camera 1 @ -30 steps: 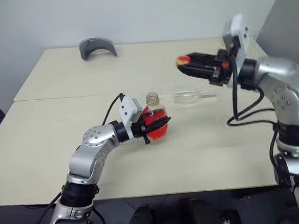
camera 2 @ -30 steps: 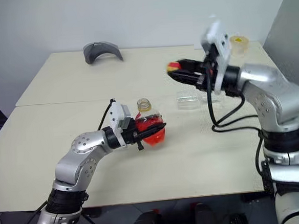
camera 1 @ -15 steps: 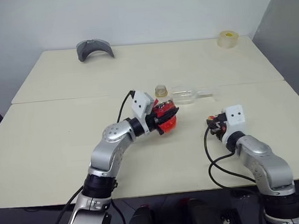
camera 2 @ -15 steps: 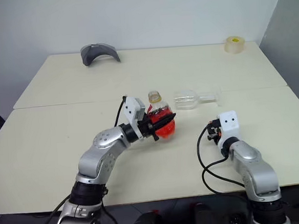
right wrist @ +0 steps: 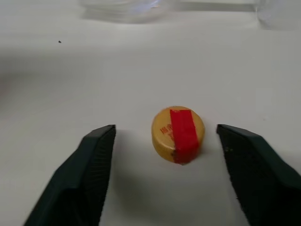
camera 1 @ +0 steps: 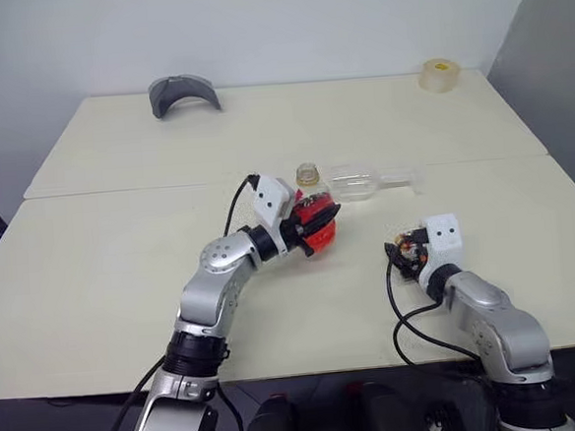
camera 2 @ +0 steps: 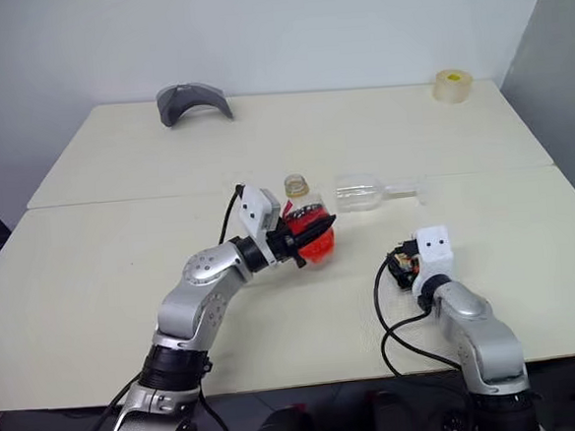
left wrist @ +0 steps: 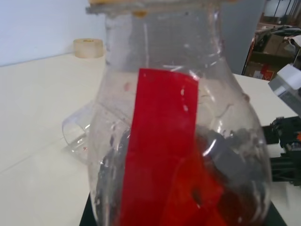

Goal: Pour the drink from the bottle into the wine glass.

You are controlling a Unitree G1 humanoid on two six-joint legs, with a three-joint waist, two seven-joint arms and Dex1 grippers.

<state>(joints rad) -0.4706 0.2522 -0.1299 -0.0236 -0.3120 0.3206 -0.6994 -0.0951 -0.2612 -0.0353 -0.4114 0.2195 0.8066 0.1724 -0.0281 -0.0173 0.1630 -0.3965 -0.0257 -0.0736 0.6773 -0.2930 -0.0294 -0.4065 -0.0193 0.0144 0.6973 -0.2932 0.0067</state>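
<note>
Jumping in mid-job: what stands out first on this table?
The bottle with the red drink, uncapped and upright, is gripped by the left gripper at mid-table. Just behind it the wine glass lies on its side. The yellow cap sits on the table between the right gripper's open fingers.

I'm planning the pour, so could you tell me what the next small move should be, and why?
Probably draw the right claw back from the yellow cap, which lies loose on the table between its open fingers, then go for the wine glass. It lies on its side, so the bottle in the left claw cannot pour yet.
</note>
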